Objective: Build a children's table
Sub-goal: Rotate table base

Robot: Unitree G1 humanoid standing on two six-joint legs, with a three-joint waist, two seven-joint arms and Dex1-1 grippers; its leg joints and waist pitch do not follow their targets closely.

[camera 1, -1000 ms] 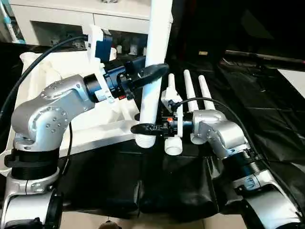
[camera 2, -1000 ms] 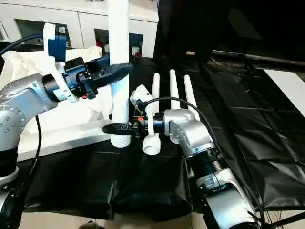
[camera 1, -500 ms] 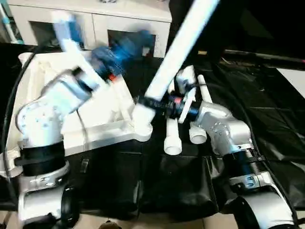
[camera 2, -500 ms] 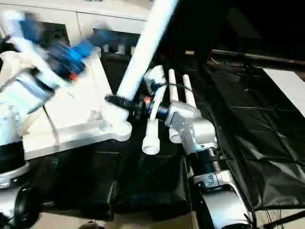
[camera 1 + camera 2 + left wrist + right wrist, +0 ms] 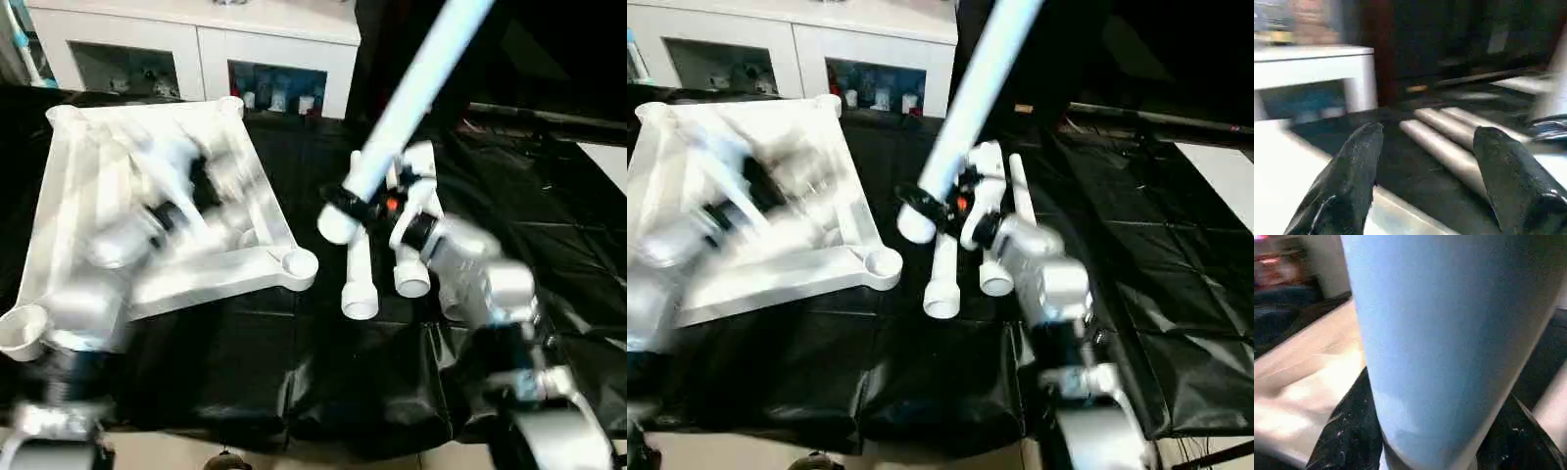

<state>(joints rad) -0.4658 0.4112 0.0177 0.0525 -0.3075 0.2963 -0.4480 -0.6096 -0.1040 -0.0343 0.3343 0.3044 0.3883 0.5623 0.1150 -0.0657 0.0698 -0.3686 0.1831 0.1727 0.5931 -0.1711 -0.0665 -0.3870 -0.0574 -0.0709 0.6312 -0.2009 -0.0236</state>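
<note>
Two grippers work over a black sheet [image 5: 294, 372] that covers the work surface. Nearest, the right gripper [image 5: 345, 203] is clamped around a white leg [image 5: 411, 88], near its thick end, and holds it slanted up and away, clear of the sheet. The left gripper [image 5: 1425, 161] has its two black fingers [image 5: 1354, 176] spread apart with nothing between them; its arm is a blur over the tabletop [image 5: 69, 176]. That tabletop lies upside down on the robot's left, ribbed underside up, one round corner socket [image 5: 298, 264] just beside the held leg's end. Three more legs [image 5: 359, 284] lie side by side on the sheet under the right gripper. Farthest back stands a white cabinet [image 5: 196, 49] with glass doors.
</note>
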